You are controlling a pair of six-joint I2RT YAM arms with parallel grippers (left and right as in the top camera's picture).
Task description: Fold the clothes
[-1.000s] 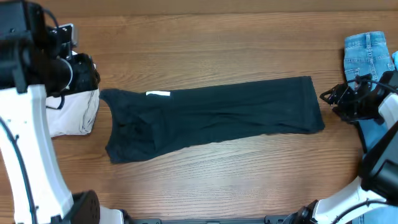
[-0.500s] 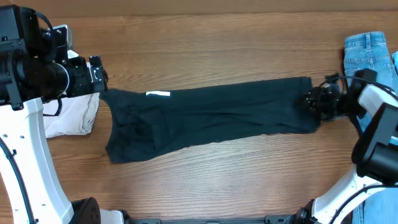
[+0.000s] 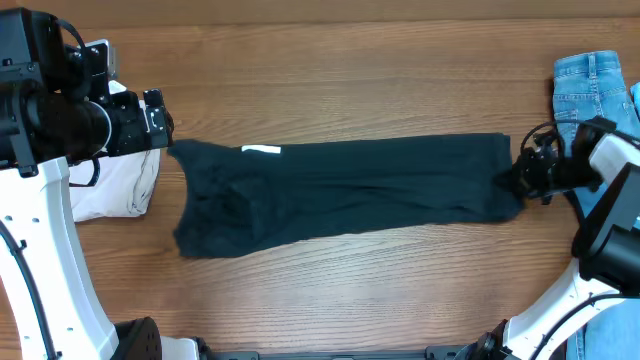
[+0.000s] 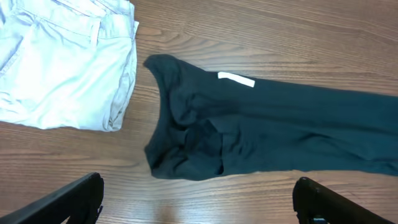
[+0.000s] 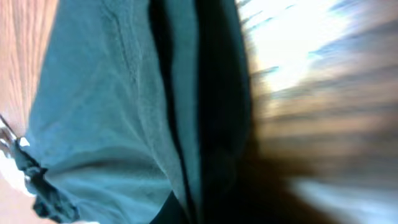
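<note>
Wood-grain bench (image 3: 350,70), overhead view, left to right. Left pincer (image 3: 158,118) hovers at far left over the beige folded garment (image 3: 115,190), just beside the collar end of the shirt; its place matches half a second ago. The wrist view shows its fingers (image 4: 81,198) spread wide with nothing between them. The dark T-shirt (image 3: 350,195) lies flat as a long strip across the bench's middle, collar end left, hem end right, white neck label (image 3: 262,150) showing near the far edge. The whole strip now sits a bit further right than half a second ago, label included, and the right end looks pulled straighter. Right pincer (image 3: 522,180) was clear of the cloth a second ago, then reached onto the hem, and is now at the hem's middle. Its wrist view is blurred dark cloth, but the pincer is closed; the shift suggests it has the hem. Jeans (image 3: 585,85) far right, apart. Judgement: lengthwise fold done, hem-to-collar fold likely starting.
</note>
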